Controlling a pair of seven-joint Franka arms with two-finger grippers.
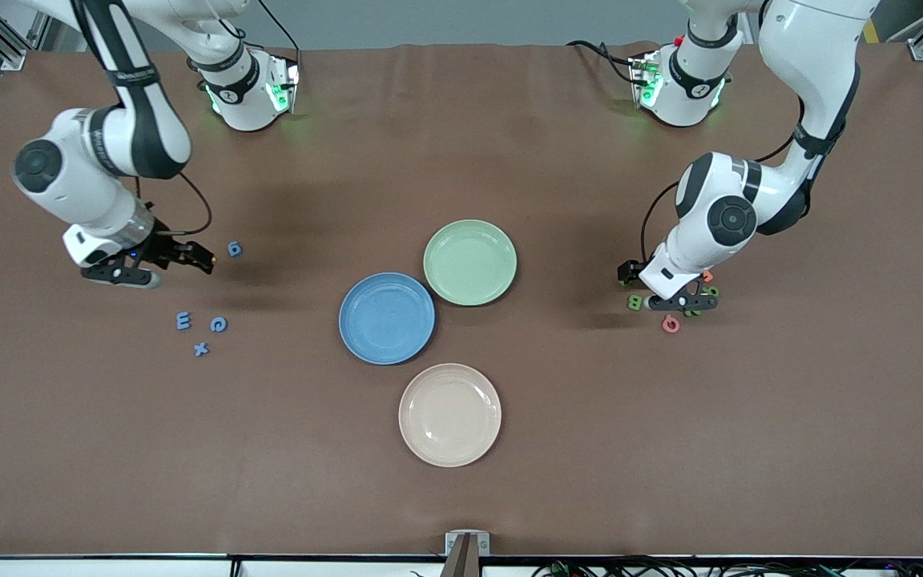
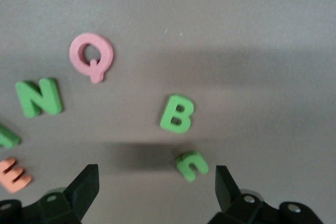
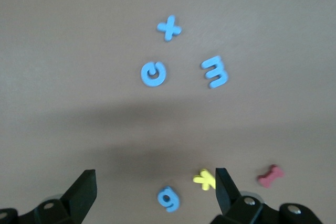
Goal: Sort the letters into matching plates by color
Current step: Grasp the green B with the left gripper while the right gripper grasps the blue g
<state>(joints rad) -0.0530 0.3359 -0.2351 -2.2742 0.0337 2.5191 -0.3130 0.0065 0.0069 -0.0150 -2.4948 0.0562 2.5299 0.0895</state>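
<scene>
**Both grippers low over their letter piles, plates not yet filled**

Left gripper (image 1: 682, 304), fingers spread, hangs low over the green letters (image 2: 177, 113), probably to pick one. Right gripper (image 1: 163, 260), also spread, hangs by the blue letters (image 1: 219, 324). Between the piles wait the blue plate (image 1: 357, 336) and green plate (image 1: 501, 240), almost touching.

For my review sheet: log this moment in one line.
left gripper: open over green letters | right gripper: open over blue letters | plates: empty
</scene>
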